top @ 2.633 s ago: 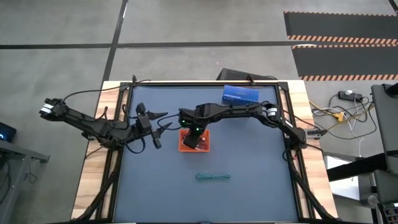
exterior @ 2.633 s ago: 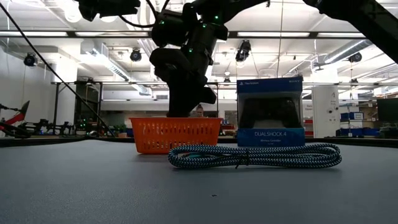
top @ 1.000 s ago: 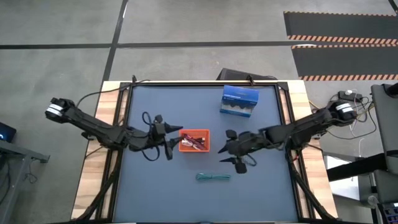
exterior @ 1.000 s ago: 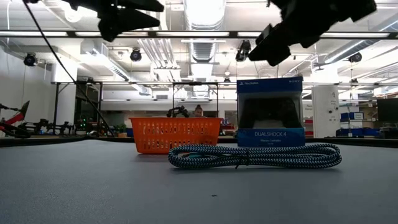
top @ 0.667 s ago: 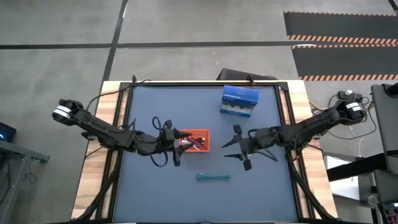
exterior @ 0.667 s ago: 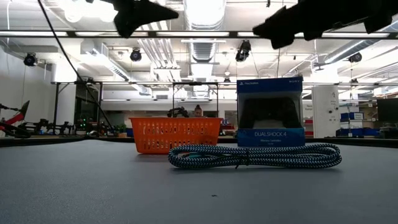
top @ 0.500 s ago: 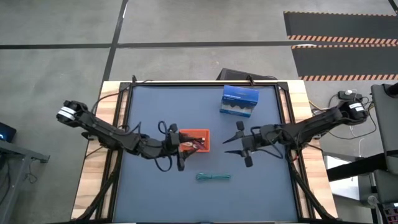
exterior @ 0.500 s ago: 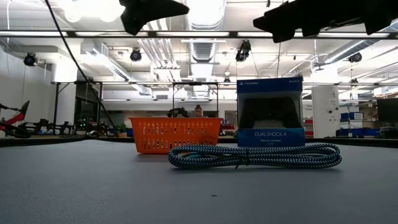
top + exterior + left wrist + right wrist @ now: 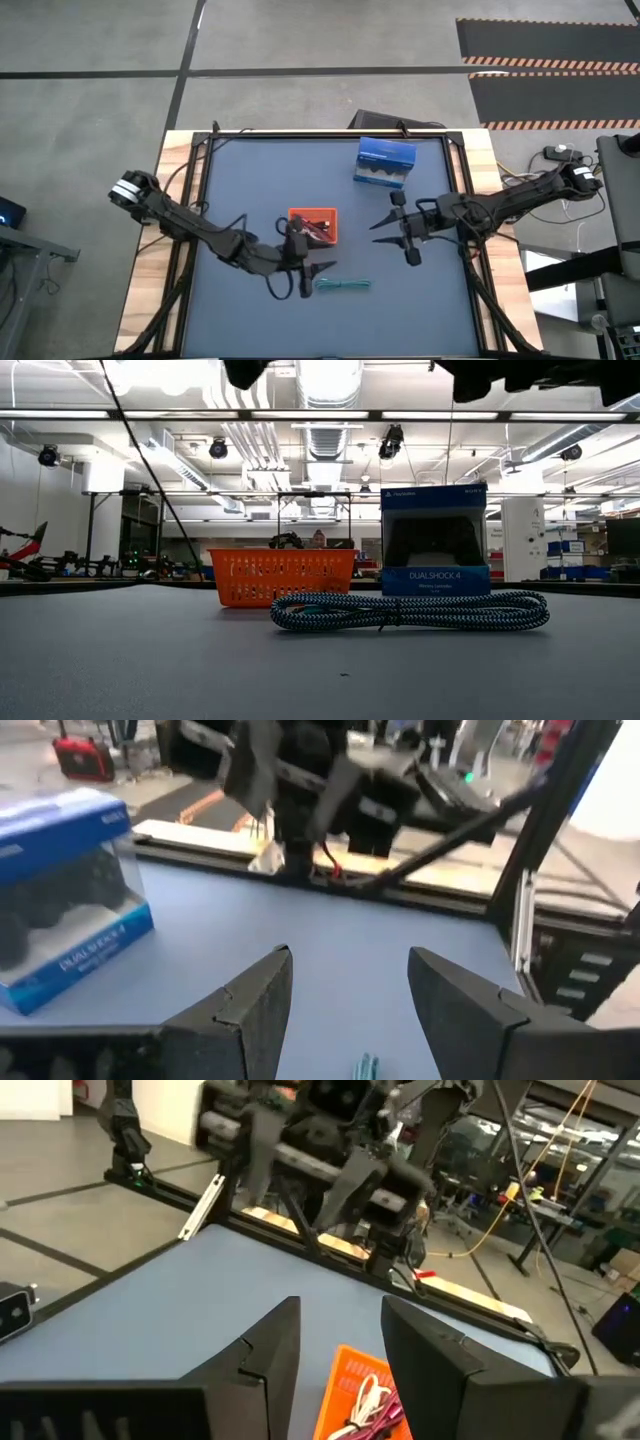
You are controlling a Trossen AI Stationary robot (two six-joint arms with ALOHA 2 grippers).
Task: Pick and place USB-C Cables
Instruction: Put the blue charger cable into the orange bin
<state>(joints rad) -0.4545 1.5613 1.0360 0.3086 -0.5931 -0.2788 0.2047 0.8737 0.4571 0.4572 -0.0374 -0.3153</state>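
Jaws of the left gripper (image 9: pixel 322 272) partly apart and empty, up in the air just beside the teal cable (image 9: pixel 343 286). Jaws of the right gripper (image 9: pixel 397 232) apart too, holding nothing, up over the bench (image 9: pixel 250 180) between the orange basket (image 9: pixel 314 225) and the bench's right edge. Teal cable flat on the bench, coiled, in front of the basket. White cable (image 9: pixel 368 1400) and pink-red cable (image 9: pixel 385 1415) inside the basket. Blue DualShock 4 box (image 9: pixel 386 161) near the back edge.

The low view's top edge cuts off both arms; the orange tray (image 9: pixel 283 577) hides its contents there.
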